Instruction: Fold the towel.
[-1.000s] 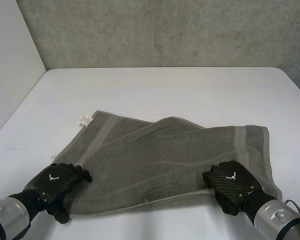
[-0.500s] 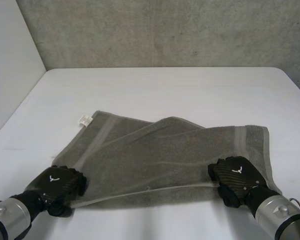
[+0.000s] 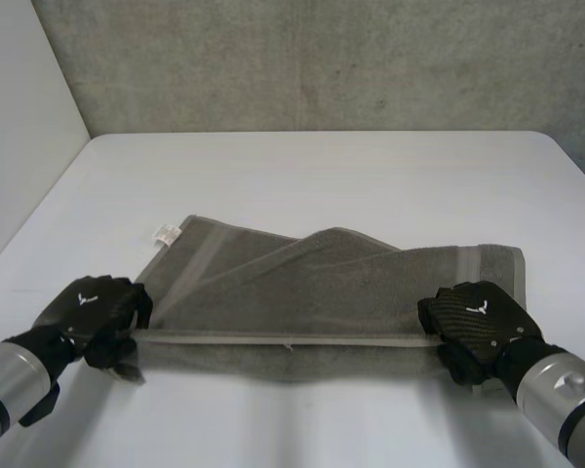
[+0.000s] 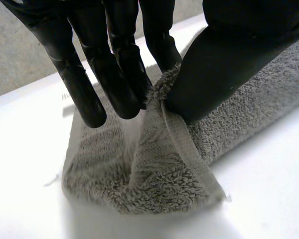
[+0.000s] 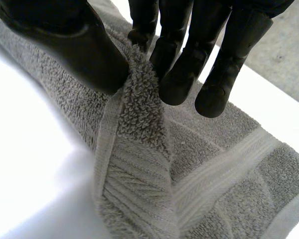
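A grey towel [image 3: 322, 283] lies rumpled across the middle of the white table, with a white label at its far left corner. My left hand [image 3: 93, 310] pinches the towel's near left corner [image 4: 162, 149] between thumb and fingers. At the near right corner [image 5: 139, 104], my right hand [image 3: 478, 324] pinches the cloth the same way. The near edge [image 3: 288, 338] is lifted off the table and stretched taut between both hands. The corners hang down below each grip.
The white table [image 3: 322, 175] runs to a concrete wall at the back, with bare surface beyond the towel. A white panel [image 3: 19, 117] stands along the left side. The table's right edge lies well beyond the towel's right end.
Both hands have closed on the near corners and risen, lifting the near edge from flat on the table into a taut line. The left hand went from open to pinching.
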Motion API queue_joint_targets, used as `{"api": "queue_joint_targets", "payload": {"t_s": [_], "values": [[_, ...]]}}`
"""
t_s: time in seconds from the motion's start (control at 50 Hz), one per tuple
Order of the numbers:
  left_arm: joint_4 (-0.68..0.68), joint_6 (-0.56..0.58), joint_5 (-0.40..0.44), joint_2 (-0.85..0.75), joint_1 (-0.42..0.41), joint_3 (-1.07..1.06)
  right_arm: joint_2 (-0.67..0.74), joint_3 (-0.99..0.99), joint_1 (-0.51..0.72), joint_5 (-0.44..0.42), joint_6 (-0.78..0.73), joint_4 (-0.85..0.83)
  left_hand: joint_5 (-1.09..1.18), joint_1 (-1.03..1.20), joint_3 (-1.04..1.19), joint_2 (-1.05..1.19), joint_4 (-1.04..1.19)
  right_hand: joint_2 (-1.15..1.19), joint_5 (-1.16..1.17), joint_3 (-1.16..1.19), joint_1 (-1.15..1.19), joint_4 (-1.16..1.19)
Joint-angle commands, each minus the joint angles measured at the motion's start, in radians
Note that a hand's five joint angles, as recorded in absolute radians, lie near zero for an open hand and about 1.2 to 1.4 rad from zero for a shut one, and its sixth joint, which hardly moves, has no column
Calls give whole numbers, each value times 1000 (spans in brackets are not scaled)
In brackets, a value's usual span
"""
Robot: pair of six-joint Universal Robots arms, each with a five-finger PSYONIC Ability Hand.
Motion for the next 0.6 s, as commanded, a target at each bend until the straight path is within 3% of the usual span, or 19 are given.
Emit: {"api": "queue_joint_targets", "payload": {"t_s": [0.02, 0.22, 0.26, 0.32, 0.36, 0.38, 0.42, 0.46, 0.52, 0.6], "values": [[8, -20, -18, -134, -93, 134, 159, -154, 7, 48, -88, 54, 198, 219, 181, 180, 180, 66, 57, 54, 68, 54], [18, -34, -188, -366, -243, 590, 396, -600, 36, 165, -146, -41, 198, 219, 181, 180, 180, 66, 57, 54, 68, 54], [69, -45, -243, -413, -291, 807, 449, -803, 40, 182, -146, -152, 198, 219, 181, 180, 180, 66, 57, 54, 68, 54], [112, -63, -273, -432, -318, 923, 469, -896, 40, 183, -146, -211, 198, 219, 181, 180, 180, 66, 57, 54, 68, 54], [228, -150, -360, -446, -356, 1121, 492, -1068, 42, 183, -140, -361, 198, 219, 181, 180, 180, 66, 57, 54, 68, 54], [229, -151, -360, -446, -356, 1122, 492, -1069, 42, 183, -140, -361, 198, 219, 181, 180, 180, 66, 57, 54, 68, 54], [342, -273, -461, -443, -370, 1249, 489, -1150, 42, 186, -128, -491, 198, 219, 181, 180, 180, 66, 57, 54, 68, 54], [379, -333, -493, -440, -371, 1281, 480, -1153, 43, 185, -128, -537, 198, 219, 181, 180, 180, 66, 57, 54, 68, 54], [393, -422, -513, -437, -371, 1300, 466, -1144, 45, 188, -109, -549, 198, 219, 181, 180, 180, 66, 57, 54, 68, 54], [362, -435, -512, -438, -373, 1256, 458, -1098, 42, 179, -79, -478, 198, 219, 181, 180, 180, 66, 57, 54, 68, 54]]}}
